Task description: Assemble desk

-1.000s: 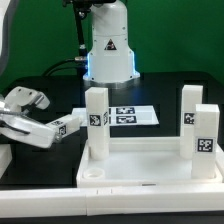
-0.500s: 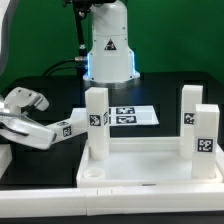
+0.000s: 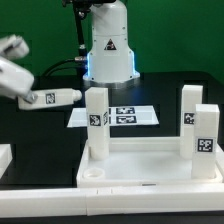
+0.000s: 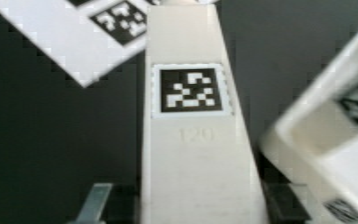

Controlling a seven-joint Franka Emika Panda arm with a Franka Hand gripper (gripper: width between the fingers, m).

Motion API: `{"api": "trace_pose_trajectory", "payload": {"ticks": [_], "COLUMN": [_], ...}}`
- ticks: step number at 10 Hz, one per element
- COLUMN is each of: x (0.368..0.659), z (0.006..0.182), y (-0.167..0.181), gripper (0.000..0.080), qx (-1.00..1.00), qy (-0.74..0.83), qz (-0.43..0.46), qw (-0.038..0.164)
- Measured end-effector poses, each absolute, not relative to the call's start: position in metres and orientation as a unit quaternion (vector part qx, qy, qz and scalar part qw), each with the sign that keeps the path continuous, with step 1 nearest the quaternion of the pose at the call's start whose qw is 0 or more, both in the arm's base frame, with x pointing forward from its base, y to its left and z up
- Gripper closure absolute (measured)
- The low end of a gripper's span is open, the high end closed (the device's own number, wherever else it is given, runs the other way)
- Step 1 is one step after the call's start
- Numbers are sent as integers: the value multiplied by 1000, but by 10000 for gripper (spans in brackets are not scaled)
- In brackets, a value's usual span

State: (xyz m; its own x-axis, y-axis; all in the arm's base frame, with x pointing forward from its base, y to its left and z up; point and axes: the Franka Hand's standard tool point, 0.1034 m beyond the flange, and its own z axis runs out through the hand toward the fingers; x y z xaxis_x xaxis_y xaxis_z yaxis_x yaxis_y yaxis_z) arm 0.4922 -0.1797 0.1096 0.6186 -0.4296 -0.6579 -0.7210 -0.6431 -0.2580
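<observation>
The black counter [image 3: 30,150] carries everything, and the white robot base [image 3: 108,45] stands at its far side, in the middle of the exterior view. The largest task piece is the desk top [image 3: 150,170], a flat white slab with a raised rim lying at the near side of the counter, with a round corner socket [image 3: 92,174] showing at its near corner on the exterior view's left. Three legs stand upright in it: one leg [image 3: 97,122] at the exterior view's left and two more [image 3: 205,138] [image 3: 188,110] at the exterior view's right, each bearing a black-and-white tag. Behind the desk top, flat on the counter, lies the marker board [image 3: 120,116], partly hidden by the left upright leg. The fourth leg [image 3: 55,98] is off the counter, held roughly level in the air at the exterior view's left, well apart from the desk top. The gripper [image 3: 22,92] is closed on one end of this leg; in the wrist view its dark fingers [image 4: 98,205] sit against both sides of the square-section leg [image 4: 197,120], whose tag faces the camera.
</observation>
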Motion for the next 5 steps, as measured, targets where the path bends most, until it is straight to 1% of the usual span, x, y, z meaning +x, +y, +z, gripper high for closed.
{"api": "trace_pose_trajectory", "payload": {"ticks": [2,3,4,5], "x": [493,496,499,519], "z": [104,105,108,129], "y": [-181,-182,-182,-180], "gripper": [514,514,514,514], "qx": [-886,-895,-900,-913], "qy": [344,349,350,334], "qz": [209,177,159,135], "qw": [230,214,205,192]}}
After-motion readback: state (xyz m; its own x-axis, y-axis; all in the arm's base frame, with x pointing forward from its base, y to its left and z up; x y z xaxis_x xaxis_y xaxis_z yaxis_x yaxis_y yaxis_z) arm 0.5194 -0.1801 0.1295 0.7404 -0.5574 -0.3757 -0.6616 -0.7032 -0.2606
